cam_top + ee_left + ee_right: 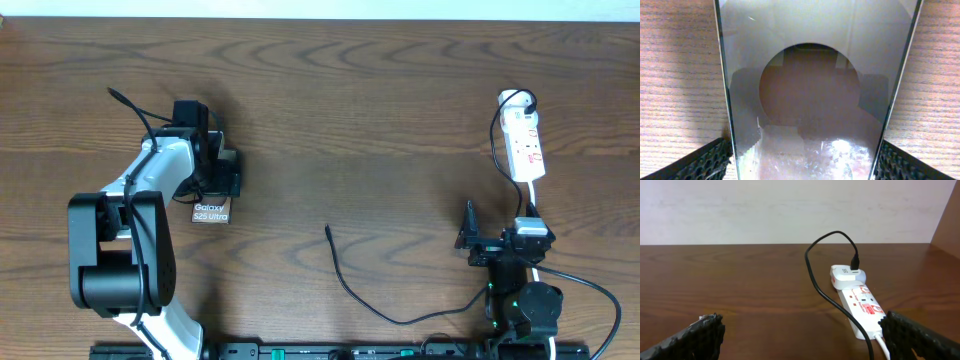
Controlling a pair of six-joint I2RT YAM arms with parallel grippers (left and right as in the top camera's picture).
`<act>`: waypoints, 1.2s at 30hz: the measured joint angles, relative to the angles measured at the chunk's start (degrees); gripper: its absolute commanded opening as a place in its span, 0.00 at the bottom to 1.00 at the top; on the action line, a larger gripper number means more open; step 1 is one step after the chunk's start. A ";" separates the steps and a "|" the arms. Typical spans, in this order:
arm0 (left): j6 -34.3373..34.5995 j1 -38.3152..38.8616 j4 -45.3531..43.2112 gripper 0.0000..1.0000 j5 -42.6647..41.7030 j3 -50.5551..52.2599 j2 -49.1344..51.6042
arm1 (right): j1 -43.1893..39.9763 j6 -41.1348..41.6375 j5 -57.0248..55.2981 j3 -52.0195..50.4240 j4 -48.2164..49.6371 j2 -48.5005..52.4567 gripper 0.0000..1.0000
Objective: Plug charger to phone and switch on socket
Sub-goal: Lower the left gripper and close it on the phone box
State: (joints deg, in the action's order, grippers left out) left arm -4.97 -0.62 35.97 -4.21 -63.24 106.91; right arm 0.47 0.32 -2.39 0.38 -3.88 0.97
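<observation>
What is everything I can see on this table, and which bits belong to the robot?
table: one, dark brown wood, under everything.
phone: one, brownish-grey with white Galaxy lettering, lying flat on the left.
charger cable: one, thin black, loose near the centre, plug tip free.
power strip: one, white with red markings, on the right.
adapter: one, white, plugged into the strip's far end, black cable in it.
cord: one, white, leaving the strip's near end.
left gripper: one, black, fingers either side of the phone; contact unclear.
right gripper: one, black, open, empty, facing the strip.
</observation>
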 measured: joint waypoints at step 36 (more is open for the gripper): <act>-0.02 -0.02 -0.02 0.77 -0.11 0.00 -0.04 | 0.00 0.00 0.02 0.00 0.00 0.00 0.99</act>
State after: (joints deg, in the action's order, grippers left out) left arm -4.99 -0.64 35.94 -4.32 -63.24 106.87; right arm 0.47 0.32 -2.37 0.38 -3.88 0.97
